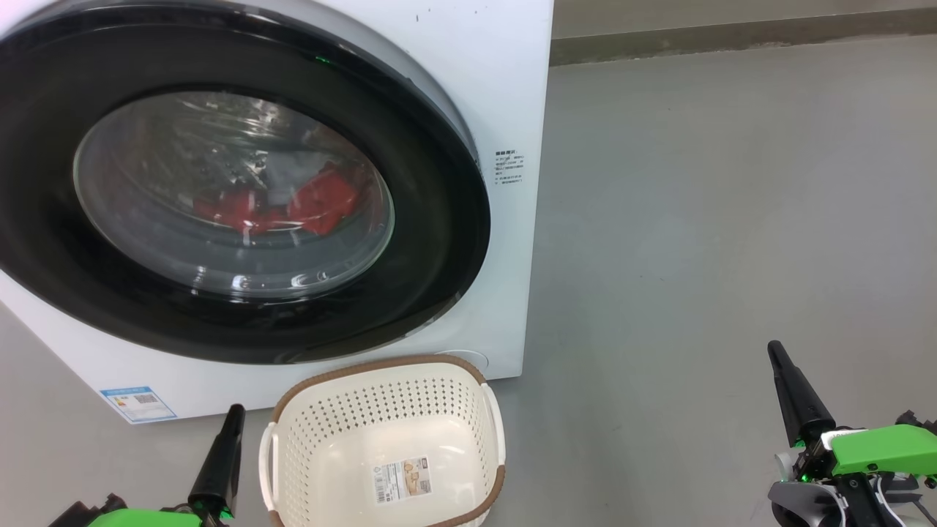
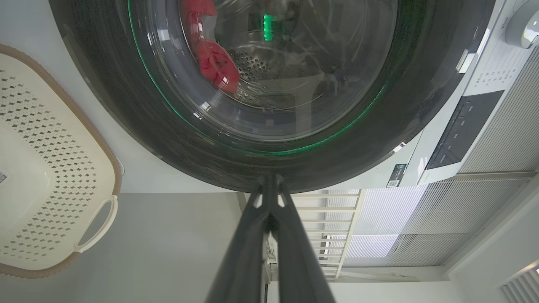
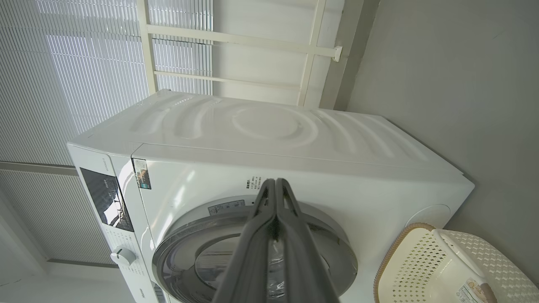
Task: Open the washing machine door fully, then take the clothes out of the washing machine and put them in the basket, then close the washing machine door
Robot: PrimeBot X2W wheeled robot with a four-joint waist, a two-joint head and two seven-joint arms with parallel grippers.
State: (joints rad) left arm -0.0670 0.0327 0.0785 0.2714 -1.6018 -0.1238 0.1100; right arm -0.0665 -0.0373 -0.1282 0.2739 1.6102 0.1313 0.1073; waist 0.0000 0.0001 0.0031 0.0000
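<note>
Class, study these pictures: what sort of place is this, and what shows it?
Probably a laundry corner: a big white front-loading washing machine, a cream perforated plastic basket before it, white slatted window blinds behind.

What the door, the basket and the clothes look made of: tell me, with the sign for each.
The washing machine door: glossy black rim, likely plastic, with a clear glass window; both show reflections. The basket: matte cream plastic with moulded perforations and a brown rim. The clothes: soft red fabric, crumpled; fibre unclear.
</note>
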